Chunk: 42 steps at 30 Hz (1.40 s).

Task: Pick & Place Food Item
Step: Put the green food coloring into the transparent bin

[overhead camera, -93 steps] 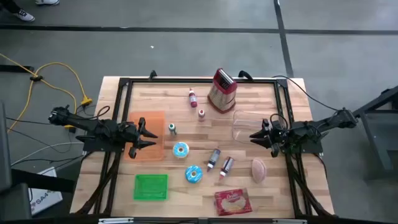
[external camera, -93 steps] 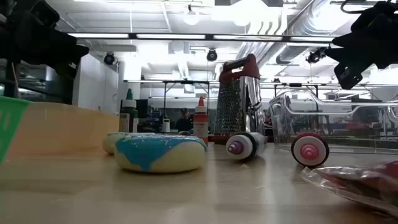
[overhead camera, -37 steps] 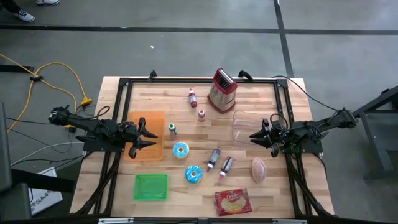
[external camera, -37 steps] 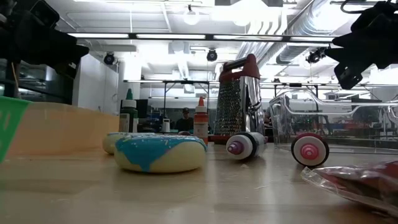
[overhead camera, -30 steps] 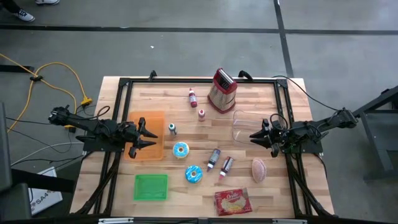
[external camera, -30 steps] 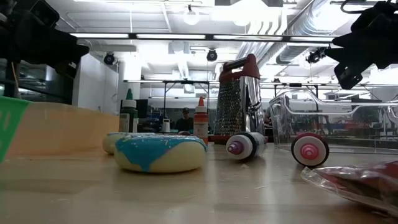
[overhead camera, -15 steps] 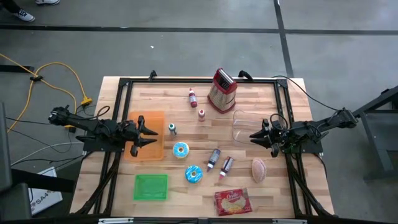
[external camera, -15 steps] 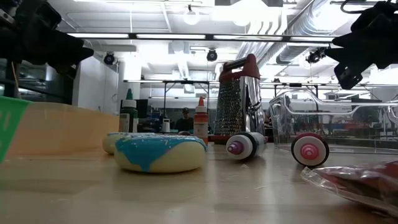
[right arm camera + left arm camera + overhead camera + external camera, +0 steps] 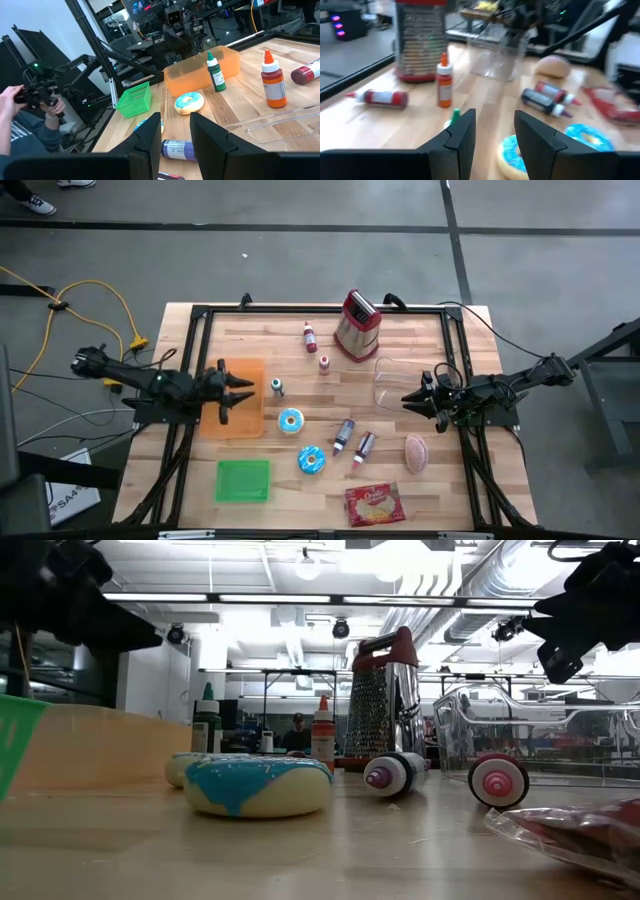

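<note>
I take the blue-iced donut (image 9: 291, 420) mid-tabletop as the target: it lies just right of my left hand (image 9: 240, 389), which hovers over the orange bin (image 9: 240, 395), fingers parted and empty. My right hand (image 9: 411, 399), likewise parted and empty, is farther off.

1. The red snack bag (image 9: 374, 504) near the table's front edge carries a white script logo, too small to make out.
2. A white sheet (image 9: 73, 498) on the floor left of the table shows dark letters, apparently "SAA", cut off at its edge.
3. The bottles' labels cannot be read in any view.
4. No other text, number or sign is legible.
</note>
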Each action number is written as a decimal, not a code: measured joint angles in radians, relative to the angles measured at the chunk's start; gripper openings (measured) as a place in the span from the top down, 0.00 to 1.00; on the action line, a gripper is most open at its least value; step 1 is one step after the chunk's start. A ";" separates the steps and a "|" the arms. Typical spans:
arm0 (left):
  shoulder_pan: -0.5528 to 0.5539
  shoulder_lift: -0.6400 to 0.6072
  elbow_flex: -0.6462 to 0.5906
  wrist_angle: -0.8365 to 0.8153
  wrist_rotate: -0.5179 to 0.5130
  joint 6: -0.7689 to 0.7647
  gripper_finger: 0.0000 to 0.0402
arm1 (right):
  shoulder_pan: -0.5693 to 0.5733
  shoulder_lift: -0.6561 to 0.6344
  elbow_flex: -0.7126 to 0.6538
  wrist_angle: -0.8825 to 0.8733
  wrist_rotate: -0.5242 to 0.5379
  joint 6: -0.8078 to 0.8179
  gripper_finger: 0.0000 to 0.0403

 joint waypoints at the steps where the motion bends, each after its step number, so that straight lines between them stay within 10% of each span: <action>1: 0.000 0.035 0.020 -0.010 -0.015 0.000 0.67 | 0.000 0.000 0.000 0.000 0.000 0.000 0.77; 12: 0.089 0.461 0.348 -0.211 -0.056 0.026 0.67 | 0.000 0.000 0.000 0.000 0.000 0.000 0.77; 20: 0.314 0.689 0.480 -0.344 0.225 -0.060 0.67 | 0.000 0.000 0.000 0.000 0.000 0.000 0.77; 27: 0.458 0.735 0.485 -0.348 0.437 -0.036 0.67 | 0.000 0.000 0.000 0.002 0.000 0.000 0.77; 42: 0.497 0.728 0.486 -0.347 0.441 0.056 0.67 | 0.000 0.000 0.000 0.003 0.000 0.000 0.77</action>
